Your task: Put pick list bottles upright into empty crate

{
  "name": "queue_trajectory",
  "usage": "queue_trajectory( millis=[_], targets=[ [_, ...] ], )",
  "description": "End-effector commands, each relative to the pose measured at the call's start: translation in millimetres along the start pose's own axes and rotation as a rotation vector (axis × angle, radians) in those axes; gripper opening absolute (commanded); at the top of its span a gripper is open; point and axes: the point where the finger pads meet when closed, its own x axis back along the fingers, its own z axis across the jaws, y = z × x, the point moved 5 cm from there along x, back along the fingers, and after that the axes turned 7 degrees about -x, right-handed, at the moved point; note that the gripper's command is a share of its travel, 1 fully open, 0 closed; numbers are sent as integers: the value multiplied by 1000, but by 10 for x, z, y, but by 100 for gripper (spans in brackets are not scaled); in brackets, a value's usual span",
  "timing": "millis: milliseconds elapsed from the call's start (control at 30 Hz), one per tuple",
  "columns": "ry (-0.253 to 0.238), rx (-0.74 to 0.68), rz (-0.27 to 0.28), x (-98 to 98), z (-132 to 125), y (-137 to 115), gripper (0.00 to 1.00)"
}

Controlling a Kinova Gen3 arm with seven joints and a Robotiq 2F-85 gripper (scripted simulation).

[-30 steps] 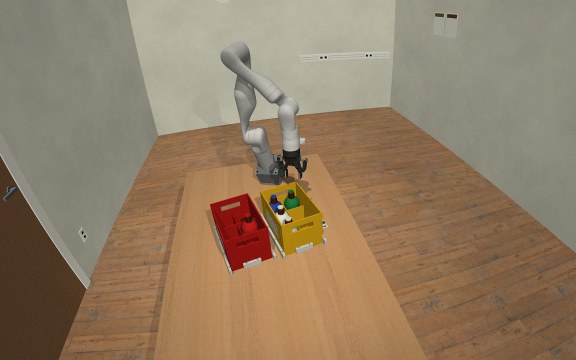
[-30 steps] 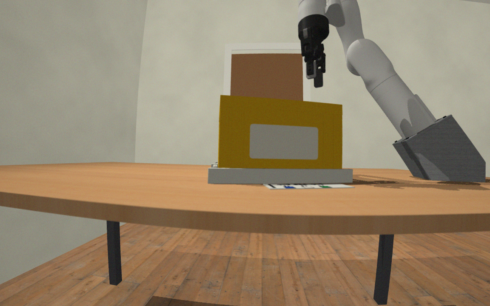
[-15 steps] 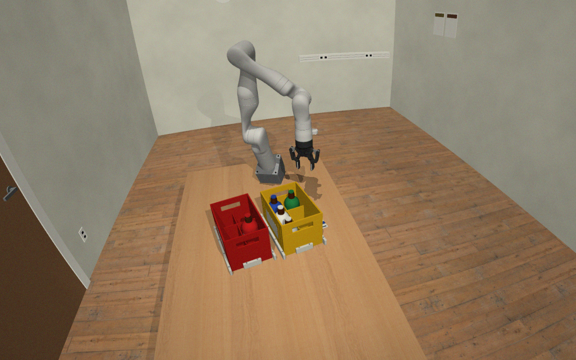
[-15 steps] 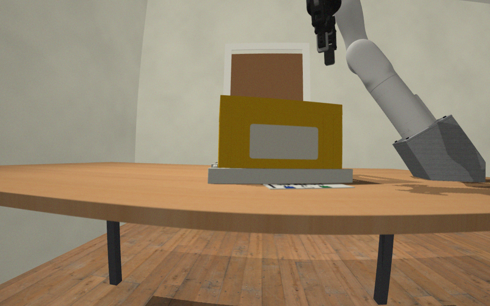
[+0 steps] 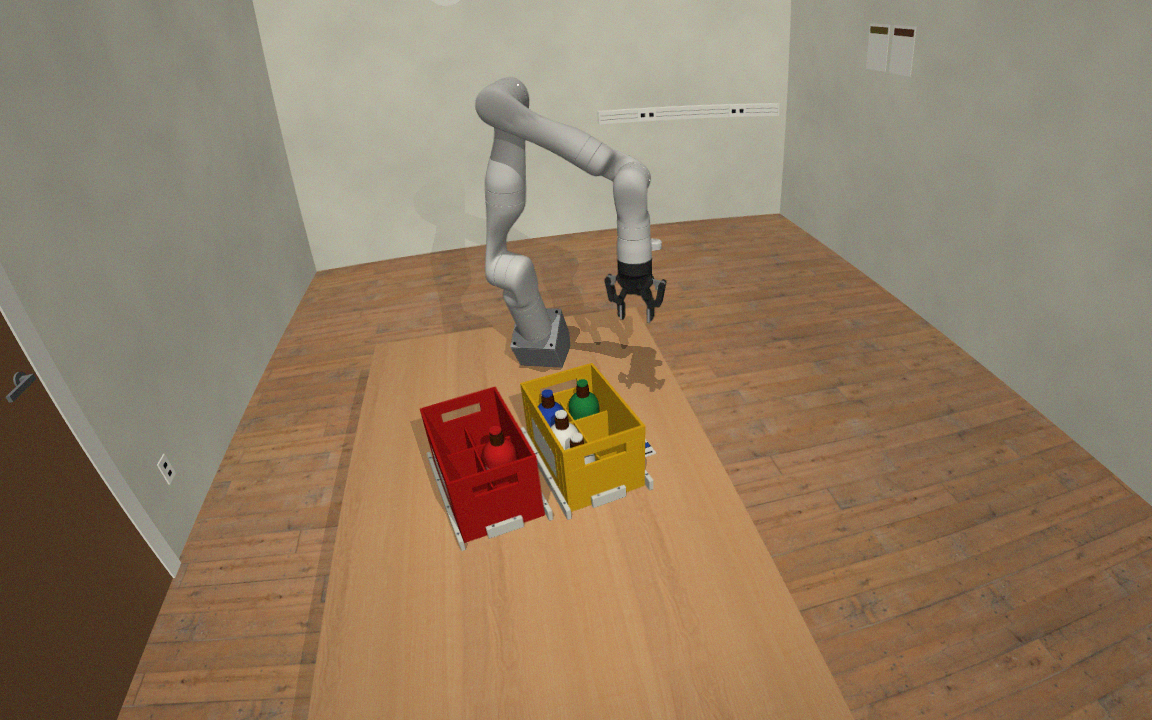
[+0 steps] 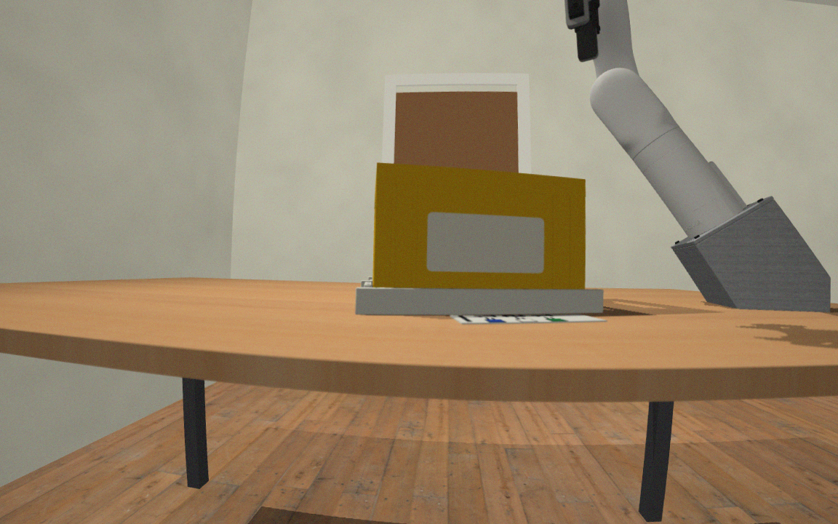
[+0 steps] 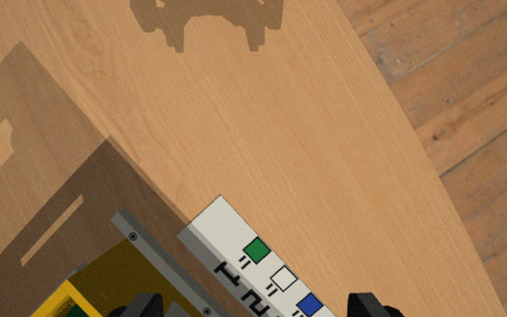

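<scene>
My gripper [image 5: 635, 316] [image 7: 254, 305] is partly open and empty, high above the table behind the yellow crate. The yellow crate [image 5: 613, 476] [image 6: 402, 247] stands upright with a green-label bottle [image 5: 583, 405], a blue-label bottle [image 5: 547, 411] and two white-label bottles, one [image 5: 561, 433] behind the other [image 5: 576, 439]. All stand upright. The red crate [image 5: 501, 508] stands upright with a red-label bottle [image 5: 499, 452]. The pick list [image 7: 219, 216] [image 6: 581, 319] lies beside the yellow crate. Its green line reads 1 and its white line 2; the blue number is cut off in the wrist view.
Low pale rails [image 5: 609, 497] [image 6: 474, 301] edge the crates on the wooden table [image 5: 562, 626] [image 6: 278, 338]. The crates stand side by side with a narrow gap. The arm's grey base [image 5: 540, 347] [image 6: 780, 260] is behind them. The table's edge is right of the pick list.
</scene>
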Motion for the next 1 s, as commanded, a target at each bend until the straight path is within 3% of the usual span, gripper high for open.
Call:
queue_trajectory(
  millis=[0, 967],
  targets=[
    [-2, -1, -1, 49, 59, -51, 67],
    [-2, -1, -1, 676, 881, -898, 67]
  ],
)
